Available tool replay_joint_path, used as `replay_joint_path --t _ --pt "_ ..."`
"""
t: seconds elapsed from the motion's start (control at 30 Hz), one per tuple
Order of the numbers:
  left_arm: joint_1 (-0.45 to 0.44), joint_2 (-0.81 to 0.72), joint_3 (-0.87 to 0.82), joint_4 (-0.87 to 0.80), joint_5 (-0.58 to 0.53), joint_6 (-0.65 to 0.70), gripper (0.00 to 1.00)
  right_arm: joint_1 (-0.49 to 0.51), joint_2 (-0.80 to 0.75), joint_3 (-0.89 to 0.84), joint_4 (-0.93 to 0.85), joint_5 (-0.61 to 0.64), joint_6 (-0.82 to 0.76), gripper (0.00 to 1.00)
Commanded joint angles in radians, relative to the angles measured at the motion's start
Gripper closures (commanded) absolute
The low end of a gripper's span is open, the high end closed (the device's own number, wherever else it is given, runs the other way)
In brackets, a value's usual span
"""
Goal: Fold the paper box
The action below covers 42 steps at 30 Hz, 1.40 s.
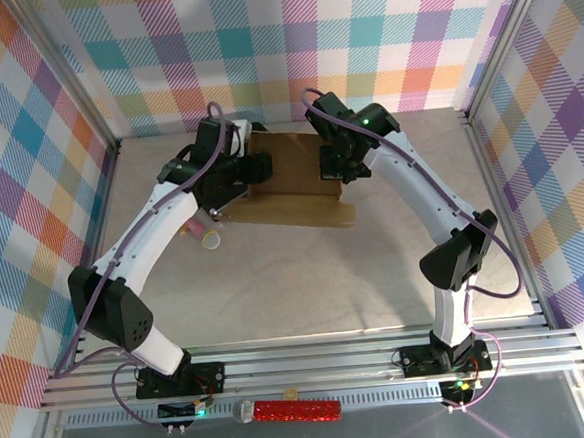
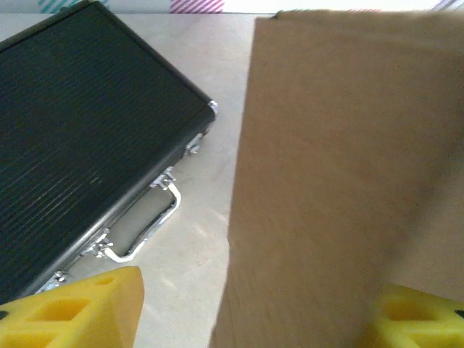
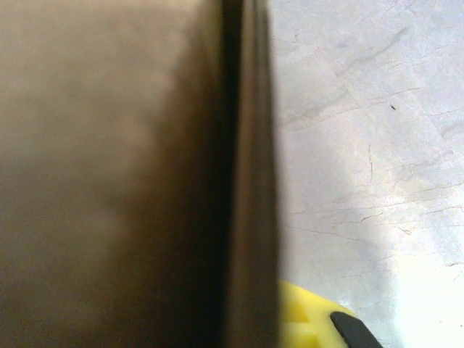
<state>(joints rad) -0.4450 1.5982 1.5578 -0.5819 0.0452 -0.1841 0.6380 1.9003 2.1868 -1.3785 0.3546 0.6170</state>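
Beige marbled tabletop [image 1: 307, 288] (paper box [image 1: 289, 169] on it) meets pastel plaid walls [image 1: 359, 34].

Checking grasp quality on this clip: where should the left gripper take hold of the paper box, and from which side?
Probably the thin left edge of the paper box, approached from the black case side. In the left wrist view that straight edge runs between the open fingers of the left gripper, while the right gripper clamps the opposite side.
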Motion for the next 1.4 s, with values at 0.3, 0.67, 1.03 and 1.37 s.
replay_joint_path --t 0.3,0.67,1.03,1.37 --pt "-0.033 0.040 0.082 -0.039 -0.304 0.073 0.77 -0.003 -0.021 0.003 -0.020 -0.016 0.008 1.00" --pt "-0.125 0.147 0.161 -0.178 -0.720 0.154 1.00 0.000 -0.029 -0.002 -0.010 -0.032 0.026 1.00" --pt "-0.161 0.189 0.201 -0.202 -0.824 0.152 1.00 0.006 -0.021 -0.022 -0.005 -0.005 0.035 1.00" --pt "-0.100 0.060 0.212 -0.167 -0.177 0.084 0.33 -0.018 -0.003 -0.003 -0.025 -0.017 0.027 1.00"
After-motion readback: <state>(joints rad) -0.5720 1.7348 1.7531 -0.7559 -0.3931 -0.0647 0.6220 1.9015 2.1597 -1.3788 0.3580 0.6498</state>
